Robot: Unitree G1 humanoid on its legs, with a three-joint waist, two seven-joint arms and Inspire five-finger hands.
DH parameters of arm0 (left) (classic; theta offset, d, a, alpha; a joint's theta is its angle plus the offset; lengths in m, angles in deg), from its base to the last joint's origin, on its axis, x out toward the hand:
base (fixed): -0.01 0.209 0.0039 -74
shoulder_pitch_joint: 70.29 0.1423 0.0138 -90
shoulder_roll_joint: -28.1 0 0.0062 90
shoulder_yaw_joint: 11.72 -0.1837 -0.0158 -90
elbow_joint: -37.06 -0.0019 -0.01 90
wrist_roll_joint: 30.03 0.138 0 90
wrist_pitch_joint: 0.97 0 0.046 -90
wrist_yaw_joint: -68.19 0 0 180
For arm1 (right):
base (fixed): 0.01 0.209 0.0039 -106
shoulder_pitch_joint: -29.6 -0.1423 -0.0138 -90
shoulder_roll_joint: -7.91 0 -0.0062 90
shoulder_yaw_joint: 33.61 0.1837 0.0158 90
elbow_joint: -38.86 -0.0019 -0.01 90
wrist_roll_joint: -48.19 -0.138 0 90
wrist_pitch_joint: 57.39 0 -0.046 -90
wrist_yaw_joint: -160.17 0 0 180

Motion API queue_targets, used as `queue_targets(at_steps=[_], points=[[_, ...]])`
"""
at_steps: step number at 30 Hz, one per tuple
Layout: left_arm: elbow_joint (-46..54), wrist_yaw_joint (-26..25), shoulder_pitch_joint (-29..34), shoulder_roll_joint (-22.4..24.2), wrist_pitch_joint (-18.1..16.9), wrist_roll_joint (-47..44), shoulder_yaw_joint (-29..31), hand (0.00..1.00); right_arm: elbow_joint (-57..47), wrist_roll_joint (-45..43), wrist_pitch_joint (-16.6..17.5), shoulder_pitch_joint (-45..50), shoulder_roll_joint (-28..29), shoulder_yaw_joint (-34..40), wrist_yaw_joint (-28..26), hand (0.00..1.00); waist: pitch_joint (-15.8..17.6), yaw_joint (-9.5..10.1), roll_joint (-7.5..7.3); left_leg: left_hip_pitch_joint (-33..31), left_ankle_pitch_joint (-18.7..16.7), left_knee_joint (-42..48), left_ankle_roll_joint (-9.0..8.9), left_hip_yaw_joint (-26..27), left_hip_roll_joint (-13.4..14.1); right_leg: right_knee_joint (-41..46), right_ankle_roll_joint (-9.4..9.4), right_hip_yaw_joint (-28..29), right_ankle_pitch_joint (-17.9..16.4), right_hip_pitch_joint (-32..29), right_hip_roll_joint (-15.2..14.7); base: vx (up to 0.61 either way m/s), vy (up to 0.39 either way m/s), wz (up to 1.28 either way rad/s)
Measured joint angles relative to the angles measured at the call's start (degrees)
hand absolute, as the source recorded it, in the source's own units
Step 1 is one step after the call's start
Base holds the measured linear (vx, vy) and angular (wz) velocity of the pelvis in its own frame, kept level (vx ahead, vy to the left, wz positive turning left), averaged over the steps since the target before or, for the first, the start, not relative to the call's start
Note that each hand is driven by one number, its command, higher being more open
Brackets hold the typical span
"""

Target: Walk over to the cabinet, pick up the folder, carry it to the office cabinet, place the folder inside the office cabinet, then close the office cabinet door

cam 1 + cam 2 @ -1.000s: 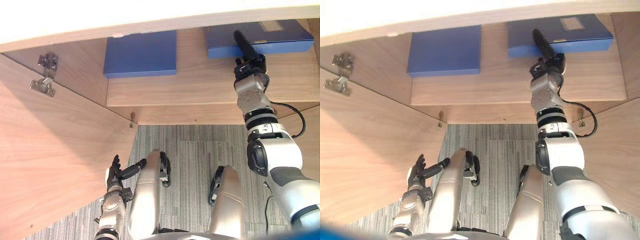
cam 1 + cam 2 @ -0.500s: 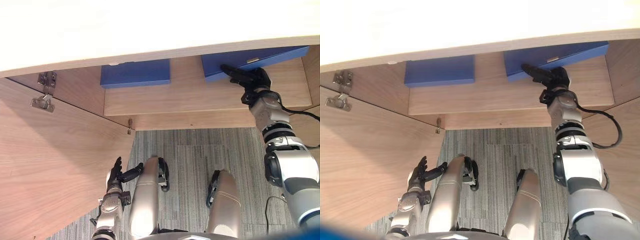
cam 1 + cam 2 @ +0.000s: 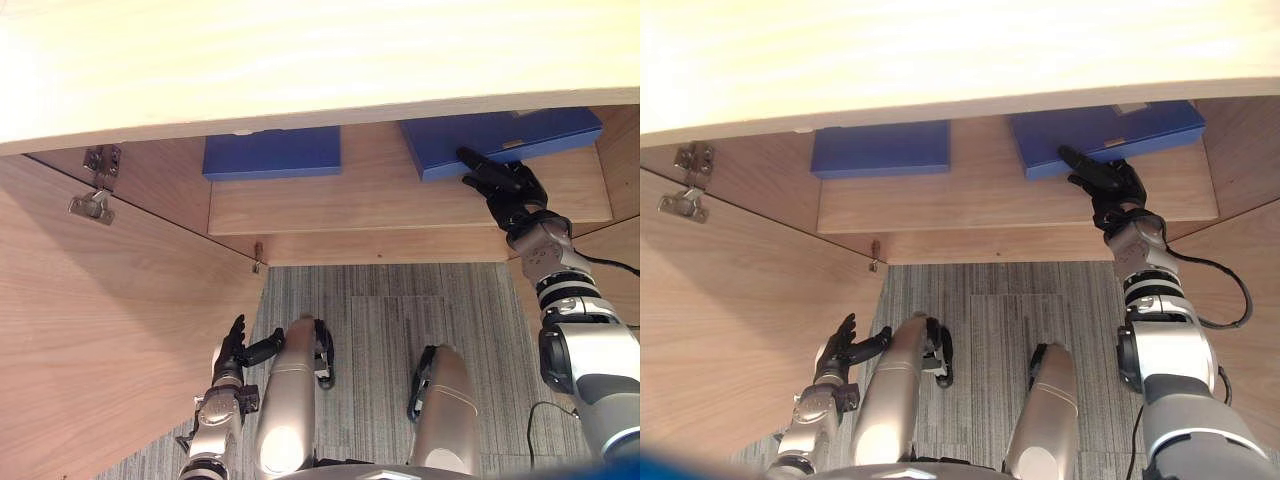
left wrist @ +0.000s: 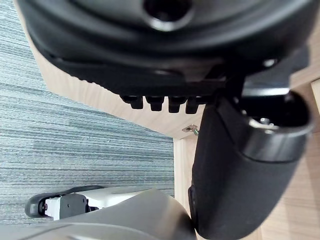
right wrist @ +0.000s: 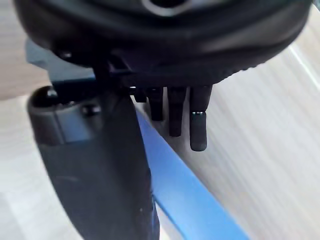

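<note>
The carrying looks done. The folder [image 3: 520, 135] lies flat at the back right corner of the shelf [image 3: 380, 190] inside the office cabinet [image 3: 300, 70], turned a little askew to the shelf's front edge. The right hand [image 3: 510, 190] reaches in over the shelf's right end with its fingers [image 5: 198, 130] straight and spread. It grips nothing. The fingertips sit at the folder's near edge and seem to touch it, and in the right wrist view the thumb lies along that blue edge. I take this for the task's folder because the hand is on it; nothing else sets it apart from the other one.

What is left, by my reading, is to push the folder straight, draw the right hand clear and shut the cabinet. The door [image 3: 110, 330] stands wide open at the left side, its hinge [image 3: 93, 182] bare on the inner face. The left hand [image 3: 230, 352] hangs low beside the door's lower edge, over the carpet floor [image 3: 400, 300] — fingers loose, holding nothing, and close to the panel it may have to push.

Counted: two blue folders, the second folder [image 3: 270, 152] lying square at the shelf's back left corner; one shelf; one door plainly open. A wooden panel [image 3: 1255, 250] at the right side may be a second door — I cannot tell.
</note>
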Motion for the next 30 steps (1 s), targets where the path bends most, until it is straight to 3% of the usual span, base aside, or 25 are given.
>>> queue_targets(at_steps=[5, 12, 14, 19, 30], points=[[-1.0, -0.2, -0.1, -0.5, 0.0, 0.0, 0.0, 1.0, 0.0, -13.2, 3.0, 1.2, 3.4, -0.1, 1.7, 1.0, -0.6, -0.21, -0.57, 0.3, 0.0, -0.6, 0.0, 0.3, 0.2, -0.5, -0.1, 0.1, 0.2, 0.1, 0.2, 0.04, 0.006, -0.04], [-2.0, -1.1, -0.1, -0.6, 0.0, 0.0, 0.0, 1.0, -0.1, -22.8, 5.8, 1.5, 7.4, -0.1, 3.9, 1.0, -1.7, -0.25, -1.15, 0.6, 0.0, -1.1, 0.0, 0.5, 0.4, -1.1, -0.59, 0.0, 0.5, 0.3, 0.3, 0.04, 0.008, -0.02], [-2.1, -1.2, -0.1, -0.6, 0.0, -0.1, 0.1, 1.0, -0.1, -18.4, 5.3, 1.4, 7.9, -0.6, 3.8, 1.0, -1.7, -0.2, -1.19, 0.6, 0.5, -1.9, 0.07, 0.6, 0.7, -2.3, -0.77, -0.1, 1.5, 0.4, 0.7, 0.02, 0.03, -0.09], [-3.2, -1.2, -0.2, -0.9, 0.0, -0.1, 0.1, 1.0, 0.0, 4.8, 4.3, 0.2, 7.2, -8.6, 1.8, 1.0, -1.9, -0.49, -1.53, 2.0, 2.0, -5.0, 0.59, 1.9, 0.7, -5.7, -1.15, -0.1, 4.2, 1.1, 0.9, 0.01, 0.052, -0.09], [-4.4, -1.2, -0.2, -2.1, -0.1, -0.1, -0.1, 1.0, -1.1, 10.9, 3.9, -1.3, 7.6, -20.6, 0.6, 1.0, -2.9, -0.46, -3.04, 2.8, 3.8, -7.5, 0.17, 2.4, 1.2, -8.1, -1.89, -0.2, 6.0, 1.4, 1.7, 0.0, 0.009, -0.03]])
